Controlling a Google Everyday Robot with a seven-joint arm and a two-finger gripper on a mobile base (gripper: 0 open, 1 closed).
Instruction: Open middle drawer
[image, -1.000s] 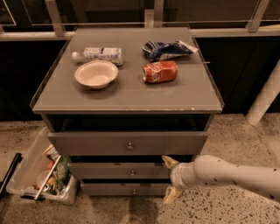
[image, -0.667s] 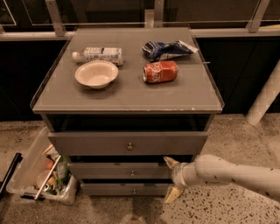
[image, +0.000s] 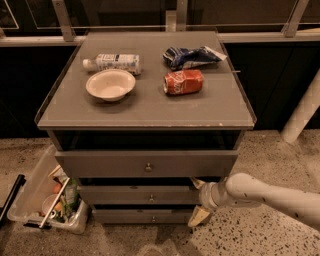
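While my jaws stand spread wide, one tip above and one below, they sit at the right end of the middle drawer (image: 142, 195), with nothing pinched between them. I cannot tell whether either tip touches the grey panel. I judge they are held this way, one over the other, so that they can close on the drawer's edge or reach its small round knob (image: 151, 198), which lies well to their left at the panel's centre.

My arm (image: 270, 194) comes in low from the right, near the speckled floor, because the drawer sits low in the cabinet, under the taller top drawer (image: 115, 164) and above the bottom drawer (image: 130, 216). The middle drawer looks shut, so the pull is not yet made.

Up on the worktop (image: 150, 111) lie a white bowl (image: 110, 84), a plastic bottle (image: 113, 62) on its side, a red can (image: 184, 81) on its side and a blue bag (image: 192, 56), all well above my reach line. A clear bin (image: 30, 207) of odds and ends stands on the floor at the cabinet's left, away from where the drawer would slide out.
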